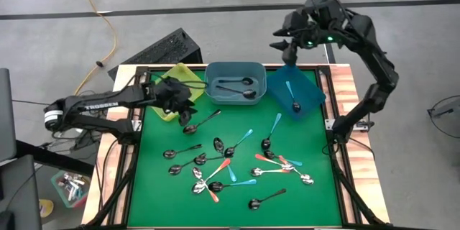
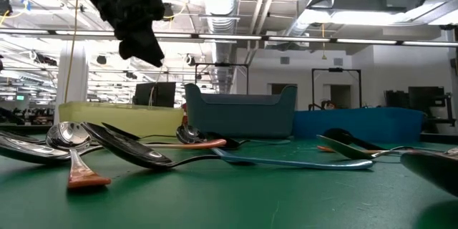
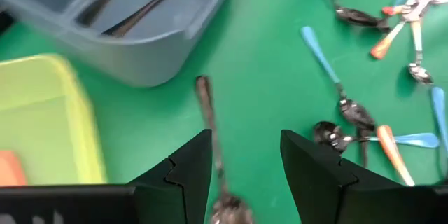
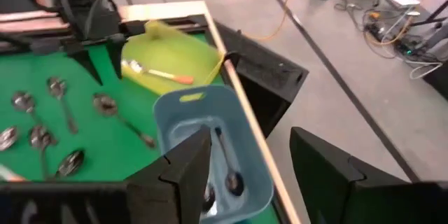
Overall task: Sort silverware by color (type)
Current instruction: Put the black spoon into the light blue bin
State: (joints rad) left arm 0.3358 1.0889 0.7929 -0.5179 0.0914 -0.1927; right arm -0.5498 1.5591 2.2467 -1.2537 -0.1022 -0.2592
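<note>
Many spoons (image 1: 237,165) with orange, teal or dark handles lie scattered on the green mat (image 1: 309,201). My left gripper (image 1: 181,104) hangs open above the mat near the yellow bin (image 1: 172,86). It is over a dark-handled spoon (image 3: 208,112) that lies flat and shows between its fingers. In the low view this gripper (image 2: 142,43) is well clear of the table. My right gripper (image 1: 286,43) is open and empty, high beyond the far edge near the blue bin (image 1: 305,93).
Three bins stand along the far edge. The yellow bin (image 4: 175,56) holds an orange-handled spoon (image 4: 157,73). The grey-blue bin (image 1: 235,83) holds two dark spoons. The blue bin holds a teal spoon (image 1: 292,97). A wooden frame (image 1: 352,151) borders the mat.
</note>
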